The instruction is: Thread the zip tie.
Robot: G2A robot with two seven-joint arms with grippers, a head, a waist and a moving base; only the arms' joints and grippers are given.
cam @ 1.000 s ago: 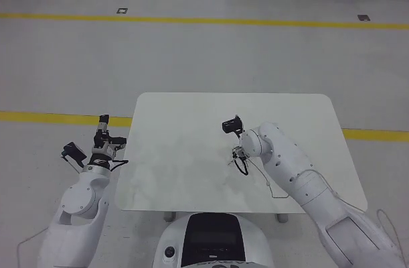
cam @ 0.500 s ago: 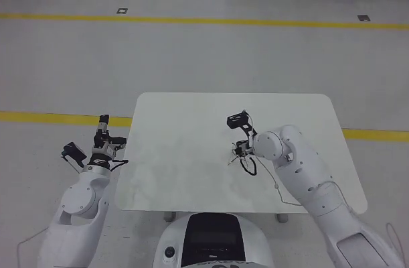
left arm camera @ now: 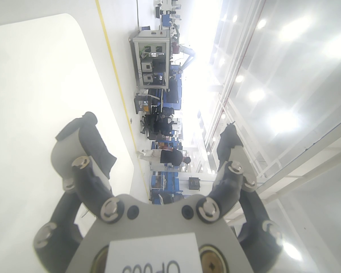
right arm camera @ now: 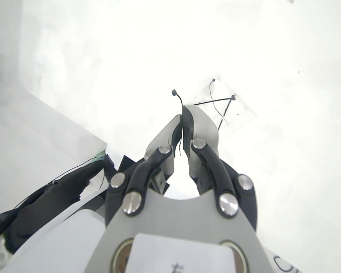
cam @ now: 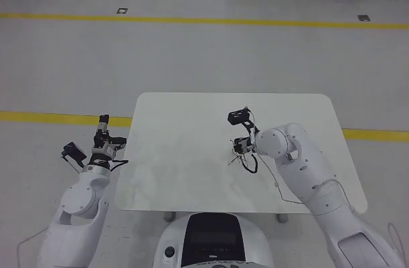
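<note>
Zip tie (right arm camera: 179,98) pinched in claw (right arm camera: 182,116) (head protruding).

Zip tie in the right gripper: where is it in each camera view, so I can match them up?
Top view: at the right gripper, above the white table, right of centre; too thin to pick out.
Right wrist view: the zip tie is pinched in the shut gripper, head poking past the tips.
Left wrist view: the open left gripper sits beside the table's edge.
Shared landmark: the white table.
</note>
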